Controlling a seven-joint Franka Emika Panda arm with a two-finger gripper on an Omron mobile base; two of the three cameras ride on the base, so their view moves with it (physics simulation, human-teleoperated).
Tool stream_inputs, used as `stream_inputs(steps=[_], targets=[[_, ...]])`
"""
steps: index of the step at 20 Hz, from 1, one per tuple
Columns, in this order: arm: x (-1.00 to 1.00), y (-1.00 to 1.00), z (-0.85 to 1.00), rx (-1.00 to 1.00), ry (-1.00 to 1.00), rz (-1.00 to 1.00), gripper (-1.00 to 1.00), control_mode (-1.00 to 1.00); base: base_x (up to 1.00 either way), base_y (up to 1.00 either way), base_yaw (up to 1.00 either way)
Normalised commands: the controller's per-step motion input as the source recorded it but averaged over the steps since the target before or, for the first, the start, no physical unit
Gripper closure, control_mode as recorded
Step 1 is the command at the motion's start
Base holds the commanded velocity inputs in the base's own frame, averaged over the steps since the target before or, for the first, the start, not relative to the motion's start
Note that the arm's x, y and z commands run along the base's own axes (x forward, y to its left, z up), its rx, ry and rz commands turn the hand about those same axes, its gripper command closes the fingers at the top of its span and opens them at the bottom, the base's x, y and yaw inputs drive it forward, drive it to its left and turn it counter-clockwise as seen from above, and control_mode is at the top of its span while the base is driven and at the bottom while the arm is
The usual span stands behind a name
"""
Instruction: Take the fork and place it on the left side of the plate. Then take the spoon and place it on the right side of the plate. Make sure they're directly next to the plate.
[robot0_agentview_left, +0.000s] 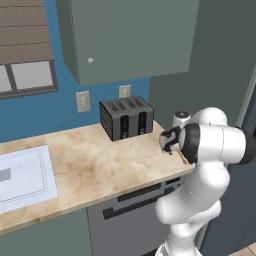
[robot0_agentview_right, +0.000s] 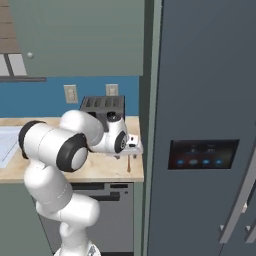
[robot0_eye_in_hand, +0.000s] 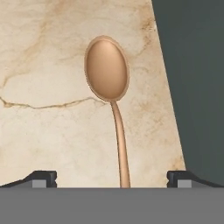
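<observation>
The spoon (robot0_eye_in_hand: 107, 72) beneath the tool is seen as light brown all over, bowl and handle alike. The counter (robot0_eye_in_hand: 52, 131) under it is coloured pale beige, marbled with tan veins. Beside the tool, the toaster (robot0_agentview_left: 126, 117) is shown dark grey and black, and the wall (robot0_agentview_left: 60, 107) behind is painted blue.

No legible text, label, brand or number found. Small lit icons on the dark refrigerator panel (robot0_agentview_right: 202, 154), too small and blurred to be read. Toaster (robot0_agentview_left: 126, 117), wall outlets (robot0_agentview_left: 83, 101) and cabinet (robot0_agentview_left: 130, 37) unmarked.
</observation>
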Motion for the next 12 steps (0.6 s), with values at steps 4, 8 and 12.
stream_inputs(steps=[4, 8, 12], targets=[[0.22, -0.18, -0.17, 0.00, 0.00, 0.00, -1.00, -1.00, 0.00, 0.00, 0.00], [0.12, -0.22, -0.14, 0.00, 0.00, 0.00, -1.00, -1.00, 0.00, 0.00, 0.00], [0.09, -0.21, -0.17, 0.00, 0.00, 0.00, -1.00, -1.00, 0.00, 0.00, 0.00]])
